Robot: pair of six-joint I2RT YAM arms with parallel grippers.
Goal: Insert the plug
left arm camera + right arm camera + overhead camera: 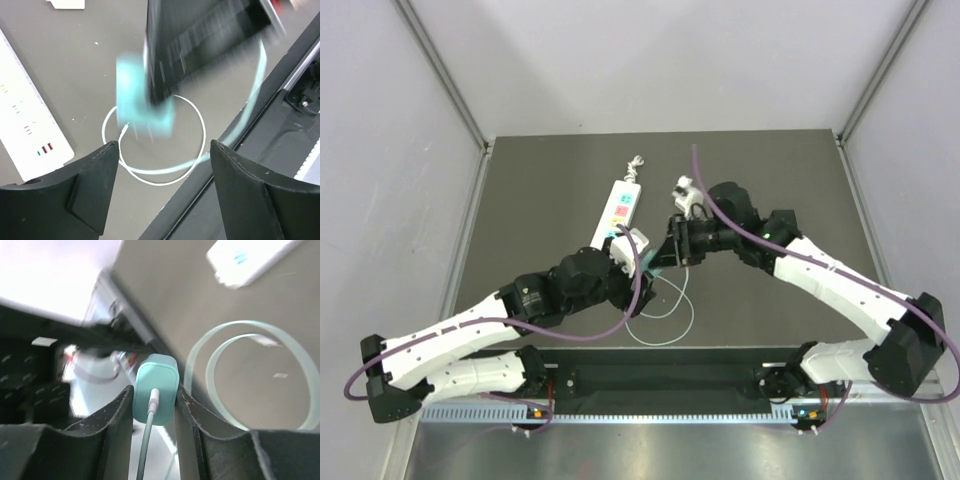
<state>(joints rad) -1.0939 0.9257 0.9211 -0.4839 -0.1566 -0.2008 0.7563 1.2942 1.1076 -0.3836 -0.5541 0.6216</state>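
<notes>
The right gripper (155,392) is clamped on the plug (157,375), one finger on each flat side. The plug's cable (148,440) comes out of the end facing the wrist camera and runs back between the fingers. The plug is held above the desk (540,200), clear of the surface, near the desk's middle and just right of the strip's near end.

The left gripper (164,147) has its fingers spread wide apart and holds nothing. In its wrist view the plug (135,95) shows as a blurred teal shape in front of the fingers, with the dark body of the right gripper (200,40) beside it.

The strip (618,208) lies flat on the desk, pointing away from the arms, its coloured sockets facing up. The cable (660,312) lies in a loose loop on the desk between the grippers and the arm bases. A small white block (67,4) sits on the desk at the top edge of the left wrist view.
</notes>
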